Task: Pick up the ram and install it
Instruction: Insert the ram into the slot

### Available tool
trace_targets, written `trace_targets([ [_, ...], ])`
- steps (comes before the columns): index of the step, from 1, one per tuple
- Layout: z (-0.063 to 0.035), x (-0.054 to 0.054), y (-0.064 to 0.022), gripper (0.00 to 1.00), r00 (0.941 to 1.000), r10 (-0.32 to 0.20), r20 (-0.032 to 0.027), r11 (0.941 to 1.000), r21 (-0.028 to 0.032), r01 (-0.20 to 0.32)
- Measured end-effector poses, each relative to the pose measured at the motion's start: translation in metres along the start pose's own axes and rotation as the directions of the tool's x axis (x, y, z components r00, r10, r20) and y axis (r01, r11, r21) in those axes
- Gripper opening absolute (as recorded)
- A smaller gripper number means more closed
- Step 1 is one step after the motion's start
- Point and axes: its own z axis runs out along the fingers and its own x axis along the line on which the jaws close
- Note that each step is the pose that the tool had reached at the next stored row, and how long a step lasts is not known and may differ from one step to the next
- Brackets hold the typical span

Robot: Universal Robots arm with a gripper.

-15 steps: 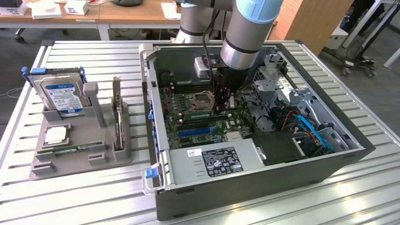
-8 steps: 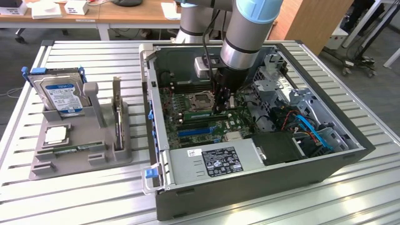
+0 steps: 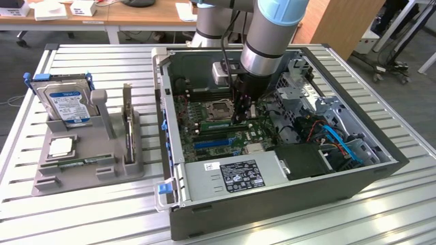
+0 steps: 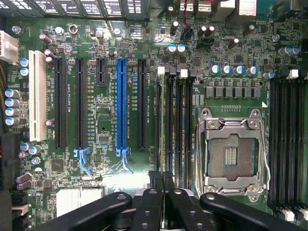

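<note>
Sitting inside case (image 3: 272,217): ram (image 3: 216,124), beneath closed gripper (image 3: 242,118).

1 arm, wrist pointing straight down.
The silver-grey tubular robot arm (image 3: 267,46) hangs vertically at the exterior view's upper centre; its black 2-fingered gripper (image 3: 242,109) (image 4: 162,178) aims downward, fingers (image 4: 155,197) pressed close together.

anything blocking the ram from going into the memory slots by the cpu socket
Nothing visible does. The gripper, jaws shut on the ram, holds it right over the memory slots beside the CPU socket, lined up along them. No cable or card crosses those slots.
</note>
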Motion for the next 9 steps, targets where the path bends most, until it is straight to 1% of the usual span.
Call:
trace_targets([
  [9,0.0008,-0.0007,0.0004,0.11,1.0,0.0,0.0004,1.0,0.0001,0.0],
])
